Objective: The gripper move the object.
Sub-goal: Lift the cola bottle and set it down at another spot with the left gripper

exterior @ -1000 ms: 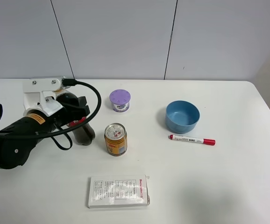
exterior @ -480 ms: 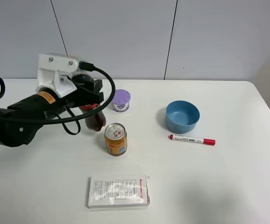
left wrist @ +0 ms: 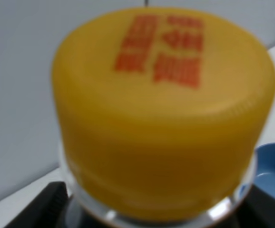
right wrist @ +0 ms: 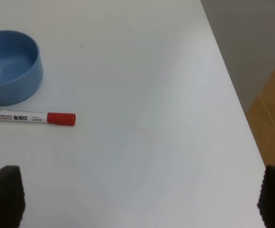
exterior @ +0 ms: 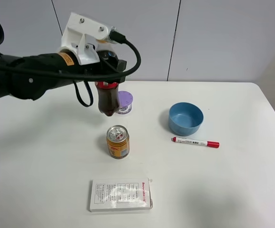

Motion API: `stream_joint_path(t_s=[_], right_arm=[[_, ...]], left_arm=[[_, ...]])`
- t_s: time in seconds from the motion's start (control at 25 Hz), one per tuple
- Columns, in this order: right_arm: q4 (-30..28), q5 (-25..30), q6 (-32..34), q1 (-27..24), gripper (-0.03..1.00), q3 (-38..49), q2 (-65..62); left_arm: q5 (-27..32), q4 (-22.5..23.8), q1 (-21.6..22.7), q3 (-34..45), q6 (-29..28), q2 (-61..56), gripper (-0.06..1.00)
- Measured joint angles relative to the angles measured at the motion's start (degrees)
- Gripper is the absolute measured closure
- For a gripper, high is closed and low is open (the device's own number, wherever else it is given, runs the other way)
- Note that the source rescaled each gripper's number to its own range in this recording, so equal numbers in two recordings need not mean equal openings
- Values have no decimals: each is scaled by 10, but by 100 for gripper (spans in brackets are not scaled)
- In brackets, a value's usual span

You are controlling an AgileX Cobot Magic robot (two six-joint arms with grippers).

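Above the left half of the white counter (exterior: 242,190), the left pincer (exterior: 108,62) is clenched on the cola bottle (exterior: 108,99), holding it upright and clear of the surface. The white housing with its orange label and the black cabled arm reach in from the 9 o'clock side of the high view. The bottle's dark lower body and red label hang below the jaws. Its base overlaps the purple tub (exterior: 124,102) that stands just behind it in that view.

In the left wrist view the yellow cap (left wrist: 163,114) with red print fills almost the whole picture, and black jaw tips sit on either side below its collar.

An orange can (exterior: 118,141) stands at 6 o'clock of the bottle, apart from it. A white box (exterior: 121,194) lies flat farther out at 6 o'clock of the can. Well apart at 3 o'clock sits a blue bowl (exterior: 185,118). A red-capped marker (exterior: 195,142) lies just beside the bowl, at its 6 o'clock.

The right pincer (right wrist: 140,197) shows only in its own wrist view. Its black fingertips (right wrist: 4,194) are spread wide over bare counter with nothing between them, and the bowl and marker lie ahead of it.
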Motion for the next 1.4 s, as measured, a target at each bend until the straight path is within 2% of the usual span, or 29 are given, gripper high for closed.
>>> stream_joint_path(t_s=[0.2,0.56,0.64,1.4], right_arm=[[0,0,0,0,-3,0,0],[0,0,0,0,-3,0,0],[0,0,0,0,-3,0,0],[0,0,0,0,-3,0,0]], left_arm=[[69,25,0,-64,0,28,94],[141,27,0,-185,0,100,94],[168,29,0,-232,0,127,94],[204,29,3,-437,2,280,94]])
